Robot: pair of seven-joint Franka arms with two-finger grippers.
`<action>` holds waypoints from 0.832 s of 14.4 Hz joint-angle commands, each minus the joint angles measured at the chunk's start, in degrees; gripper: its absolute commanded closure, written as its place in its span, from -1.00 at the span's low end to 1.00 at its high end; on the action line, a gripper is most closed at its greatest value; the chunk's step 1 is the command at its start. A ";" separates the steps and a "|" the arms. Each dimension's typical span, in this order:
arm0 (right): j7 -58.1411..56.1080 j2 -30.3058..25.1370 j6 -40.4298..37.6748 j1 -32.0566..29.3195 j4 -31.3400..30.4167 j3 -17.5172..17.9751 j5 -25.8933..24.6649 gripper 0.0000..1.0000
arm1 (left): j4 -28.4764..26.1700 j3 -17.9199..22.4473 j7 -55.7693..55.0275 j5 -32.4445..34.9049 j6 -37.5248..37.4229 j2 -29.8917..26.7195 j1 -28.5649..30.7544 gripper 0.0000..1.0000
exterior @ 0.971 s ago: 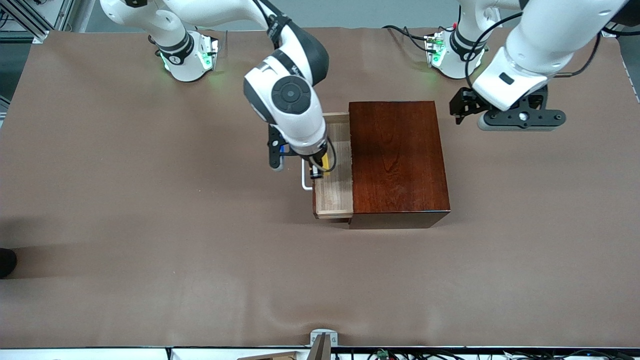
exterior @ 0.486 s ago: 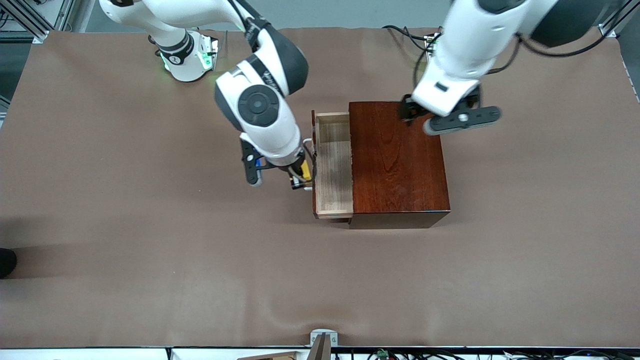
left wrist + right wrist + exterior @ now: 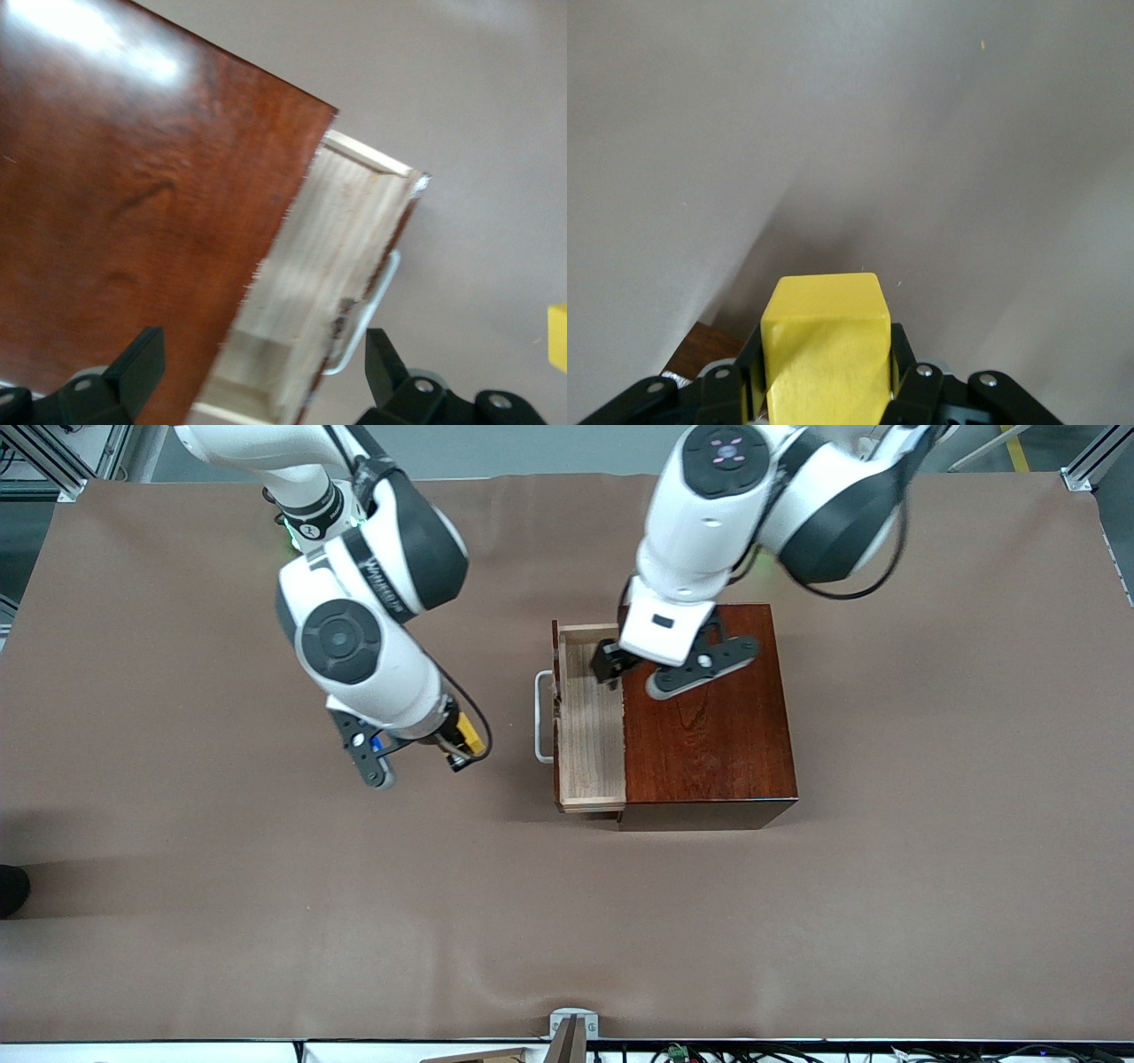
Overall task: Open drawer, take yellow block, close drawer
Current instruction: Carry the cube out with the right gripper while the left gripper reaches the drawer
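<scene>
Yellow block (image 3: 470, 734) is clamped between the fingers of the right gripper (image 3: 459, 746), which is up in the air over bare table cover (image 3: 221, 921), off toward the right arm's end from the drawer's handle. In the right wrist view the block (image 3: 826, 350) sits squarely between the dark fingers, with only tabletop under it.

Drawer (image 3: 590, 722) stands pulled out of the reddish-brown wooden box (image 3: 704, 713); its pale wood tray shows nothing inside. White bar handle (image 3: 541, 717) faces the right arm's end of the table.

Left gripper (image 3: 611, 669) hangs over the edge where the box top meets the open tray. Its fingers stand apart and hold nothing; the left wrist view shows both fingertips (image 3: 142, 354) spread wide, with the box and the drawer (image 3: 332, 252) between them below.
</scene>
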 commanded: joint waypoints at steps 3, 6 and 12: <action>-14.88 -2.73 -2.28 -6.20 -1.34 0.84 -0.90 1.00 | 9.56 1.03 -15.77 6.67 5.33 10.00 -6.98 -1.00; -25.17 -2.91 -2.46 -9.89 -1.51 0.84 -3.79 1.00 | 9.92 6.10 -23.77 8.78 12.89 13.34 -13.55 -1.00; -41.43 -2.65 -1.94 -16.92 -3.53 0.84 -3.80 1.00 | 15.36 24.22 -40.20 8.53 23.71 23.18 -31.41 -1.00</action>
